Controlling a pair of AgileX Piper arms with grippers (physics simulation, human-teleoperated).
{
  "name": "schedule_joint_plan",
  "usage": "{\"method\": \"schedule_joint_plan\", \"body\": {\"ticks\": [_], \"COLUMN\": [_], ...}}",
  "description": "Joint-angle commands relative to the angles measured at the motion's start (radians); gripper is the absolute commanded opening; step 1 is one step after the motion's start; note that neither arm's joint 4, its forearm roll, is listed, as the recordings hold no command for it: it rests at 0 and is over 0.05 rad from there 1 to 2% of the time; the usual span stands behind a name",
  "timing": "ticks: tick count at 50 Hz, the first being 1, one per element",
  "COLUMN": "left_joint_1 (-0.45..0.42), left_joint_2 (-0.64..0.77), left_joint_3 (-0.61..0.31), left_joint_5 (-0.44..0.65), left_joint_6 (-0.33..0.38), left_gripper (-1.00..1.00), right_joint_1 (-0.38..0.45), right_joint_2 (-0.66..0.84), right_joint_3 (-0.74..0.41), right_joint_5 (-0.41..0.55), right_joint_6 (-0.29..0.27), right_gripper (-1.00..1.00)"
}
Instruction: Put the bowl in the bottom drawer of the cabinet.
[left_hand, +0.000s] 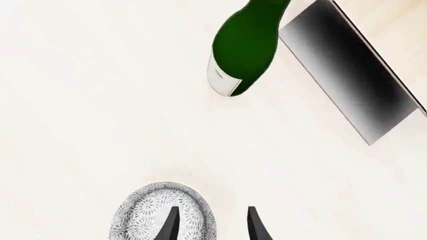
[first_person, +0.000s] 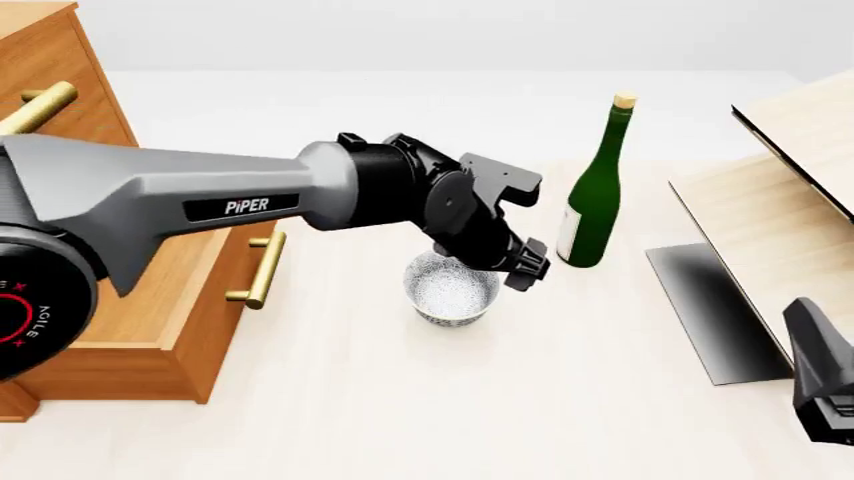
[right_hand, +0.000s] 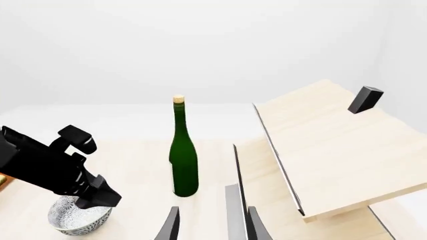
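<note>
The white speckled bowl (first_person: 451, 292) stands on the table in front of the cabinet (first_person: 60, 70). My left gripper (left_hand: 212, 224) is open at the bowl (left_hand: 150, 212), with one finger over its inside and the other outside the rim. In the front view the left gripper (first_person: 523, 266) sits at the bowl's right edge. The bottom drawer (first_person: 160, 300) is pulled out, its brass handle (first_person: 260, 268) facing the bowl. My right gripper (right_hand: 213, 226) is open with nothing between its fingers, low at the right (first_person: 821, 380). It looks toward the green bottle.
A green bottle (first_person: 594, 195) stands upright just right of the bowl. Pale wood panels (first_person: 787, 215) with dark edging lean at the right, with a grey plate (first_person: 707, 310) beside them. An upper brass handle (first_person: 34, 108) juts from the cabinet.
</note>
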Motion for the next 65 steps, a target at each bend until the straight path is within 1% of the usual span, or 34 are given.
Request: {"method": "schedule_joint_plan", "body": {"ticks": [1, 12, 13, 15, 27, 65], "left_joint_1": [0.000, -0.013, -0.012, -0.013, -0.014, 0.000], "left_joint_2": [0.015, 0.023, 0.026, 0.021, 0.030, 0.061], "left_joint_3": [0.020, 0.039, 0.041, 0.037, 0.051, 0.077], "left_joint_5": [-0.022, -0.044, -0.046, -0.036, -0.058, -0.096], "left_joint_6": [-0.019, -0.042, -0.042, -0.046, -0.064, -0.088], "left_gripper": [1.00, 1.00, 1.00, 1.00, 1.00, 1.00], "right_joint_1": [0.000, 0.000, 0.001, 0.000, 0.000, 0.000], "right_joint_2": [-0.001, -0.001, -0.003, -0.002, -0.002, -0.002], "right_joint_3": [0.000, 0.000, -0.054, -0.055, -0.055, -0.055], "right_joint_5": [0.001, 0.001, 0.057, 0.057, 0.057, 0.057], "right_joint_6": [0.000, 0.000, 0.000, 0.000, 0.001, 0.000], "right_gripper": [1.00, 1.00, 1.00, 1.00, 1.00, 1.00]}}
